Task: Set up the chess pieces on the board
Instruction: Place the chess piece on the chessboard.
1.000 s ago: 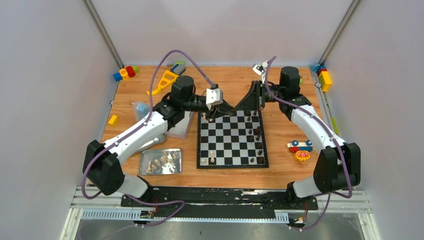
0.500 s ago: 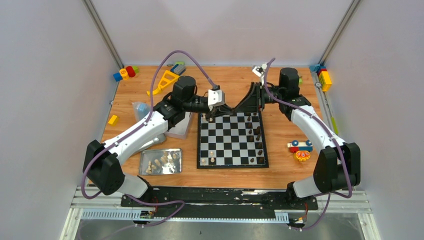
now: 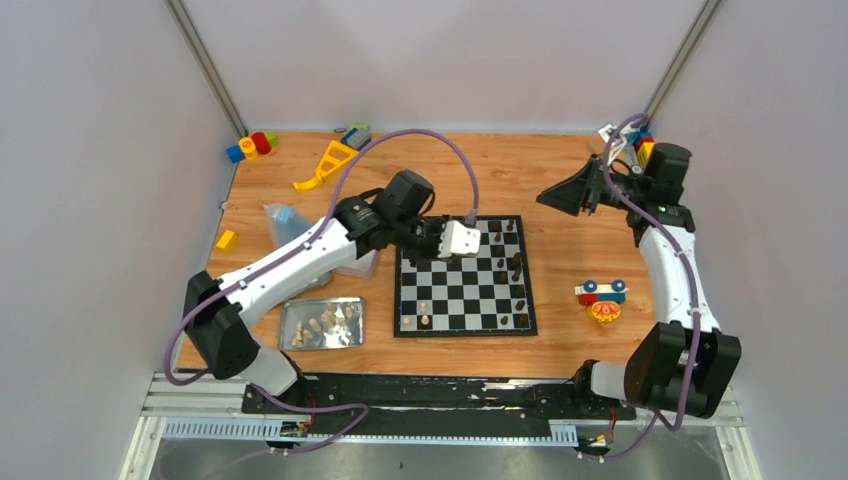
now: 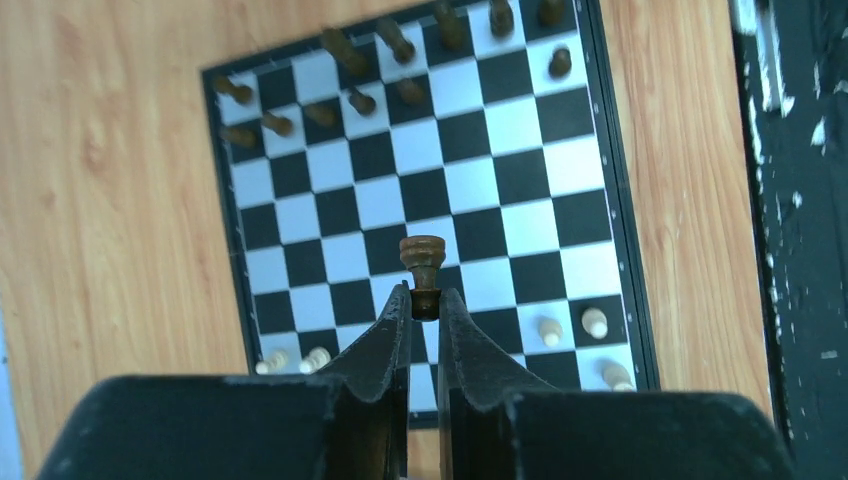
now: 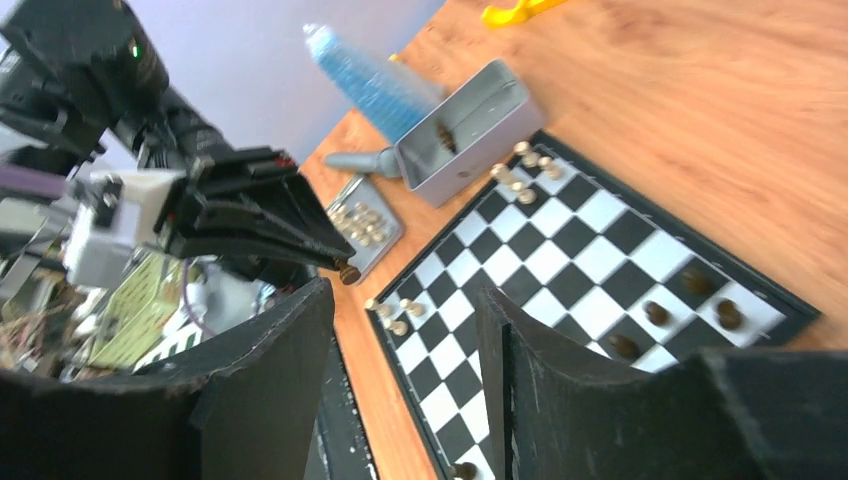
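Above board, L gripper clamped on dark piece (pawn, maybe), R gripper fingers apart

The brown wooden table carries a black-and-white checkered board at its middle, a shiny metal tray toward the near-left corner, and colourful toy blocks at the far-left corner.

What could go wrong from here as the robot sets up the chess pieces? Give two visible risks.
The left gripper pinches the dark chess piece only at its very tips, so it could slip or twist out. Other dark pieces stand crowded on the board; lowering among them might topple one.
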